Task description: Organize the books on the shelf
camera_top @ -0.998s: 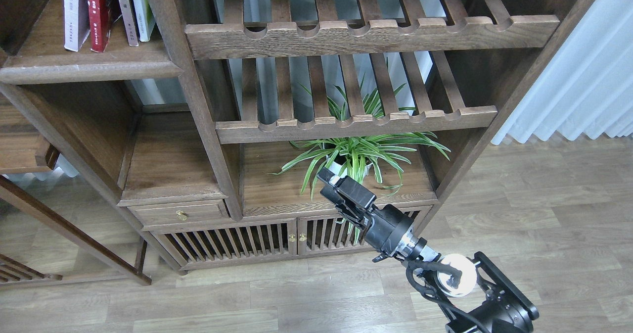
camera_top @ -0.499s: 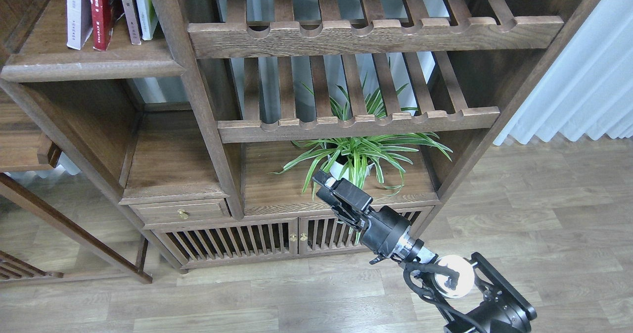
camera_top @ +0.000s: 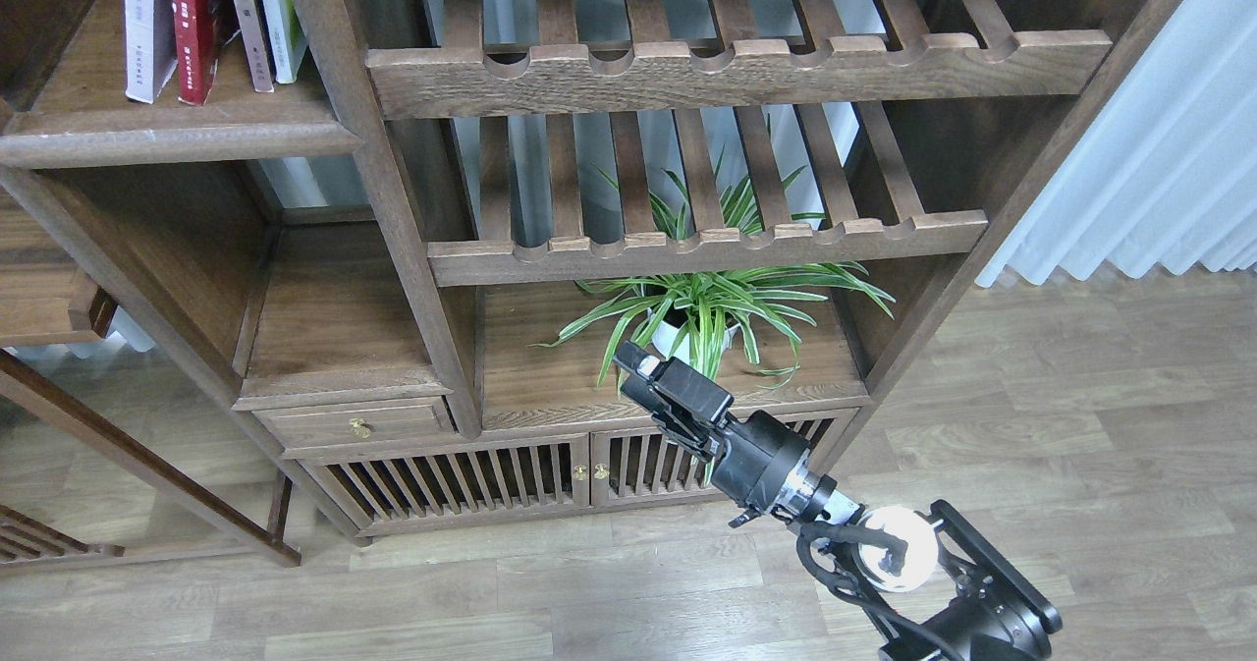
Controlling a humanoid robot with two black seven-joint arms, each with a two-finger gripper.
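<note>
The books — a pale lavender-white paperback, a red-covered one, and two thinner pale volumes beside it — stood spine-out on the solid dark-brown wooden plank shelf at upper left, long axes upright, some leaning slightly. Small print on the spines was too fine to read. The right end effector, a black two-finger unit, hung well apart from them, low and to the right, near the green-leaved potted plant — whether its fingers were apart, I could not tell.
</note>
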